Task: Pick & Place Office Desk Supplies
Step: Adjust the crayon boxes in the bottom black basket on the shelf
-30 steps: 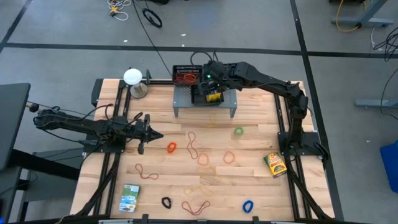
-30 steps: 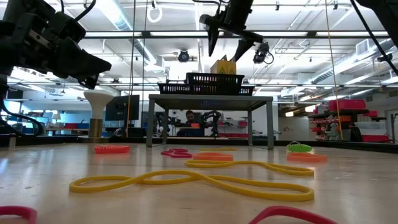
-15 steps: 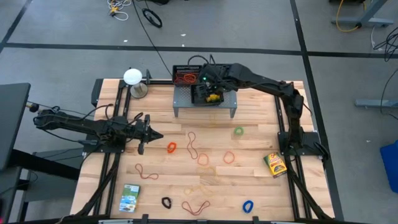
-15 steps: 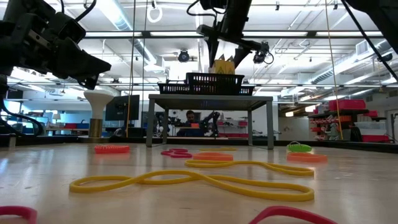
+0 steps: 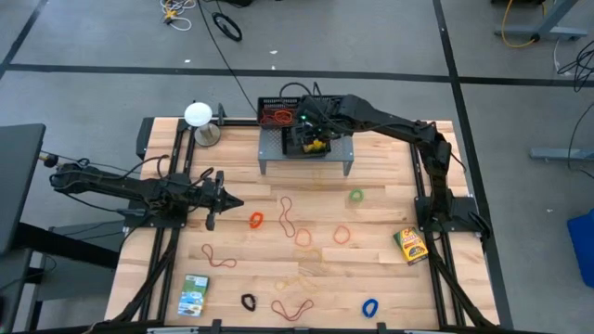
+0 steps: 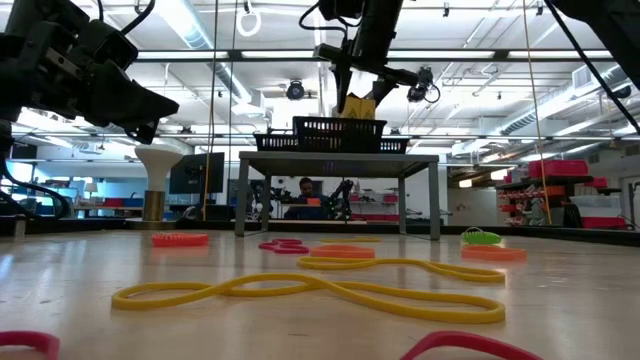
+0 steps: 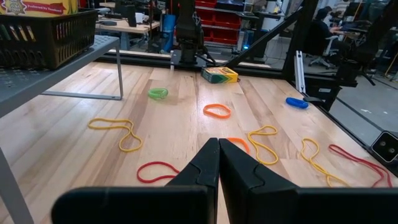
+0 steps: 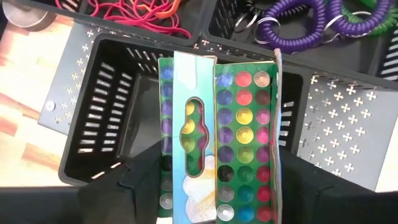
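A card box [image 8: 217,124] printed with coloured dots stands on end in a black mesh tray [image 8: 93,124] on the grey perforated shelf [image 5: 339,148] at the table's far side. My right gripper [image 5: 314,130] is over that tray, its fingers down on either side of the box [image 6: 358,104]. My left gripper [image 5: 223,199] is shut and empty above the table's left part [image 7: 217,163]. Rubber bands lie loose on the wood: orange [image 5: 256,220], green [image 5: 356,195], blue [image 5: 370,307], black [image 5: 248,301]. My right gripper holds the card box by its two narrow side edges [image 8: 273,155], pinched between the two fingers near the box's upper end. The fingers come from above, pointing down. The box stands nearly upright, its lower end in the black mesh tray.
Neighbouring trays on the shelf hold red bands [image 5: 275,114] and purple coiled cords [image 8: 298,25]. A white ball on a stand [image 5: 198,116] is at the far left. A yellow-green box [image 5: 410,244] lies at the right, a green-white box [image 5: 194,295] near the front left.
My right gripper has gone down from above the tray onto the box, and its fingers have closed in from a wide spread to the box's sides. The box stays in the tray.
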Tool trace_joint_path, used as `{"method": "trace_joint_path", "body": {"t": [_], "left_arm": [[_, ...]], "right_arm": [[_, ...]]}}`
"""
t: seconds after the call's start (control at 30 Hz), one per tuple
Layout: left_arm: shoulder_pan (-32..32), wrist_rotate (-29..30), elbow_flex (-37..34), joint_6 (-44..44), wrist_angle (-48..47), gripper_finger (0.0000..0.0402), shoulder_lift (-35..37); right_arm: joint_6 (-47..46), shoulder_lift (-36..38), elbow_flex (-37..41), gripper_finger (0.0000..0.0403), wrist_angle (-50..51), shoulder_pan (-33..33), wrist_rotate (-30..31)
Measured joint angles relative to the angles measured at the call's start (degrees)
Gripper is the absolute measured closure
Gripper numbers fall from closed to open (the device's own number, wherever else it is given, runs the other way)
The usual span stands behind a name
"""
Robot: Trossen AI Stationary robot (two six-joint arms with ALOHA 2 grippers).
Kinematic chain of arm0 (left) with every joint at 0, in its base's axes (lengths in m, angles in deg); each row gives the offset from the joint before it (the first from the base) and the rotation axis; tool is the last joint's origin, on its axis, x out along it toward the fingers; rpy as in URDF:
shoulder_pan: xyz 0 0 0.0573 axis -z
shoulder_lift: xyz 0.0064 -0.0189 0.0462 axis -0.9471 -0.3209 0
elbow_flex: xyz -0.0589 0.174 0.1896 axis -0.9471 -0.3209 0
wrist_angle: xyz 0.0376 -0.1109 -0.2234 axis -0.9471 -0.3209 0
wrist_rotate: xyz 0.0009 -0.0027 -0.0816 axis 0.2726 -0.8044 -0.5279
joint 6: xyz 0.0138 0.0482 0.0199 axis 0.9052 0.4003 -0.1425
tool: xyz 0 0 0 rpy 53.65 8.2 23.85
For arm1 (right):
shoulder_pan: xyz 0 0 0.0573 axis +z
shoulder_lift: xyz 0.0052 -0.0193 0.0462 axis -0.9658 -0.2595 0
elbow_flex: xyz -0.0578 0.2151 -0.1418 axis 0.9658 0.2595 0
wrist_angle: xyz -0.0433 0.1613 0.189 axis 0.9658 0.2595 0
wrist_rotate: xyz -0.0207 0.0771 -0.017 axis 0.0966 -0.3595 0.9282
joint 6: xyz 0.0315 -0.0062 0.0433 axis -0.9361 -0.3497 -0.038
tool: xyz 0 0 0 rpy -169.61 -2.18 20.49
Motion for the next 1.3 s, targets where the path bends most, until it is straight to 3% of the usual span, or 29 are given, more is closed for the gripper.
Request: {"method": "trace_joint_path", "body": {"t": [0.6,1.3], "left_arm": [[0.01,-0.01,0.00,0.01,-0.35,0.0389,0.00],[-0.01,-0.01,0.01,-0.43,-0.39,0.0389,0.00]], "right_arm": [[-1.15,0.63,0.02,0.0165,0.66,0.38,4.23],[1.64,0.31,0.02,0.0158,0.79,0.45,1.97]]}}
